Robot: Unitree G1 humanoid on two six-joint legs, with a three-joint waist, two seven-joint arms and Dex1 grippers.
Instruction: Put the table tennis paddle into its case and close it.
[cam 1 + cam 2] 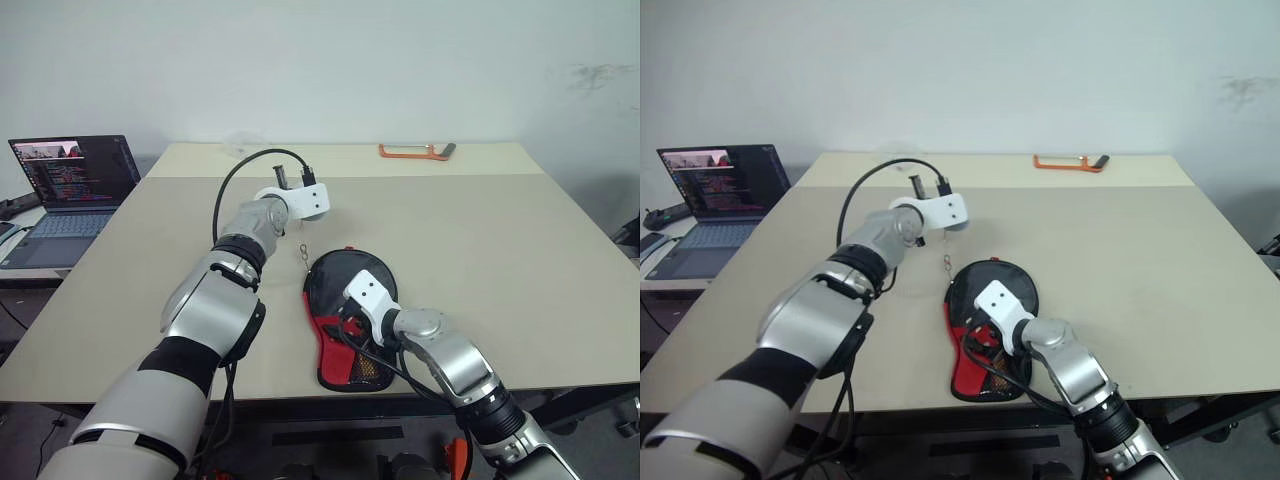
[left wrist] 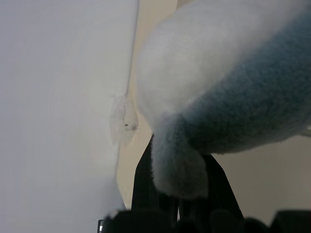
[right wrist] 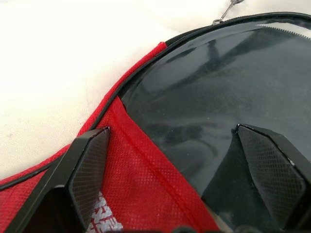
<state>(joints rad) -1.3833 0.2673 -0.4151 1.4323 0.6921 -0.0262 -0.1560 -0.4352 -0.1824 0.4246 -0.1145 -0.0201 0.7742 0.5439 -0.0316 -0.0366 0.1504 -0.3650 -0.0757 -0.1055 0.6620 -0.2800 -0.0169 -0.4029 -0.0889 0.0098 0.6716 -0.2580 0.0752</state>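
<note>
1. Two arms are working over the table in the head view. The case is lying flat near the front edge, round black end away from the robot and red end towards it. The left gripper is hanging raised beyond the case, near the zip pull that is trailing off the rim. It is probably placed there to work the zip. A laptop is sitting off to the left, and an orange-handled tool is lying at the far edge.

2. In the left wrist view, the black fingers are standing slightly apart. A pale, blurred shape is crowding the lens, and I cannot tell what it is or whether anything is pinched.

3. In the right wrist view, the right gripper is hovering low over the case with its fingers spread wide. One finger is sitting over the red fabric and the other over the glossy black face. Nothing is being gripped, and I judge it is waiting to pin the case down against the zip's pull.

4. As for the table tennis paddle, I judge it is lying inside the case. Whether that glossy face is its rubber or the case's own panel, I cannot tell. The zip seam is looking unfinished near the pull, so closing is likely the remaining step.
</note>
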